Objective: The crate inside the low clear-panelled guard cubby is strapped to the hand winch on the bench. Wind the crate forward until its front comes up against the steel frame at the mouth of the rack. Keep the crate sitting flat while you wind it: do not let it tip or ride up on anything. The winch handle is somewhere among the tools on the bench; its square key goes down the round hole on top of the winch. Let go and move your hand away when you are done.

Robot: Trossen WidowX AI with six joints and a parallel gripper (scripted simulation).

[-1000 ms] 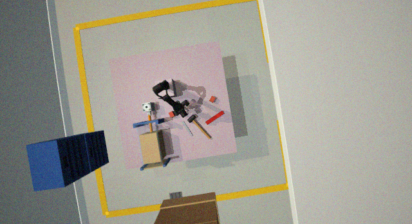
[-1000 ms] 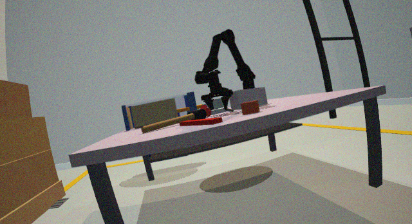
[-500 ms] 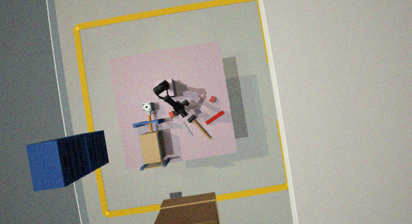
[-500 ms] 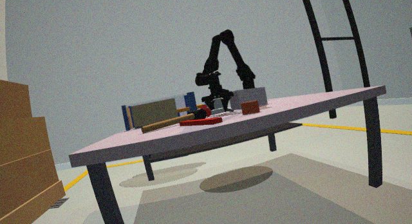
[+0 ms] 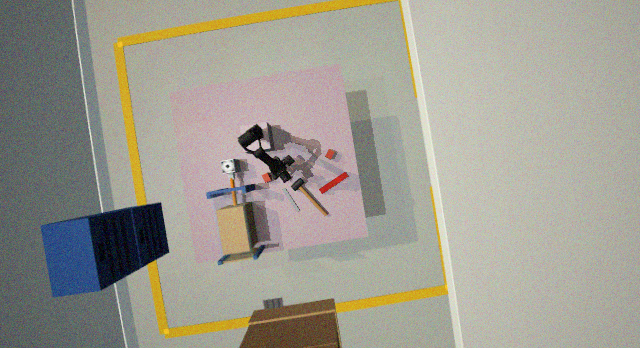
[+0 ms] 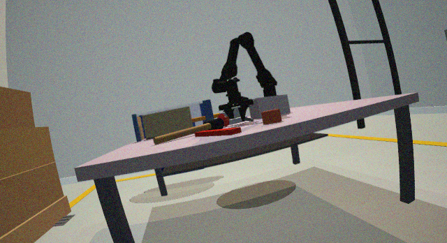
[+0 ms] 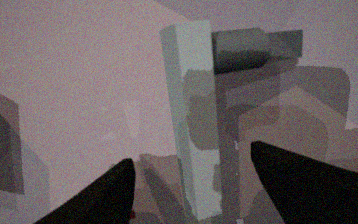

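The winch handle, a pale bar point(image 7: 200, 105) with a grey round stub and square end at its far end, lies on the bench. My gripper point(image 7: 192, 158) point(image 6: 241, 119) is open, low over the bench, with the bar between its fingers and seemingly not gripped. The winch point(image 5: 229, 166), a pale block with a dark round hole on top, stands free. An orange strap point(image 5: 233, 184) runs from it to the crate point(image 5: 234, 230) point(image 6: 167, 122). The crate sits flat in the cubby, with a gap between its front and the blue frame point(image 5: 216, 194) point(image 6: 207, 111) at the mouth.
A hammer point(image 5: 314, 200) point(image 6: 181, 133), a red bar point(image 5: 334, 183) point(image 6: 218, 132) and a thin pale rod point(image 5: 291, 200) lie beyond the gripper. One orange block point(image 5: 267, 177) is near it, another orange block point(image 5: 330, 154) point(image 6: 272, 116) farther right.
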